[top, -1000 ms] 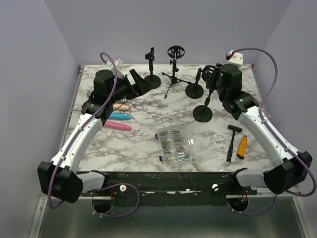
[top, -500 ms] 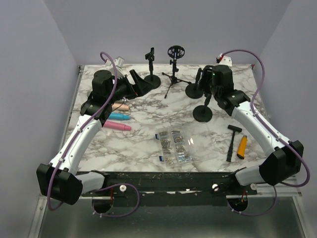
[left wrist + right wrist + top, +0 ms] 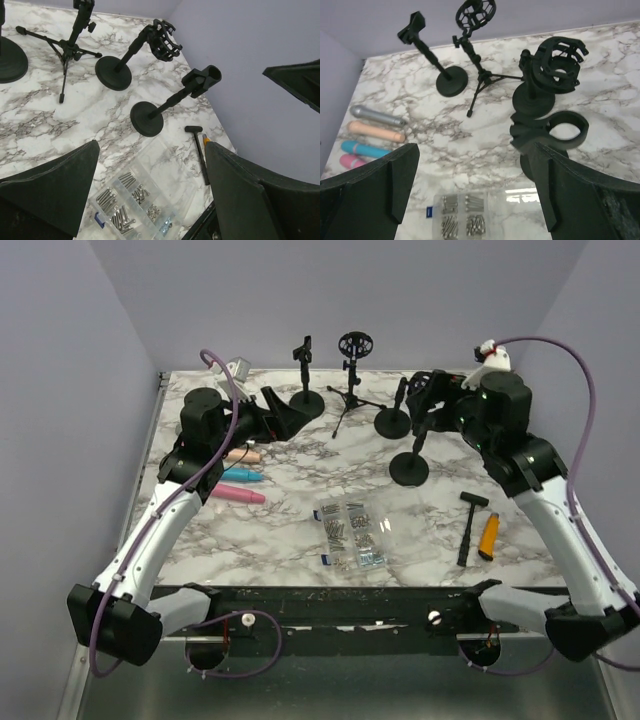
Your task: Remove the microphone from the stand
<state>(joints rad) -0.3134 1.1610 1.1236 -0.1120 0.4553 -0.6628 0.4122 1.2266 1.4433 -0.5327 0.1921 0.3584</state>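
Top external looks down from above the near edge across the whole tabletop (image 3: 290,530). Both wrist views look down from high, sharing the clip stand (image 3: 147,119) and screw box (image 3: 132,197).

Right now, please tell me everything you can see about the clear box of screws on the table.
The clear box is a flat, see-through plastic case with compartments holding silvery screws. It lies flat, turned askew, on the marble table near the front edge. A small blue piece sits at one corner. Nothing else touches it.
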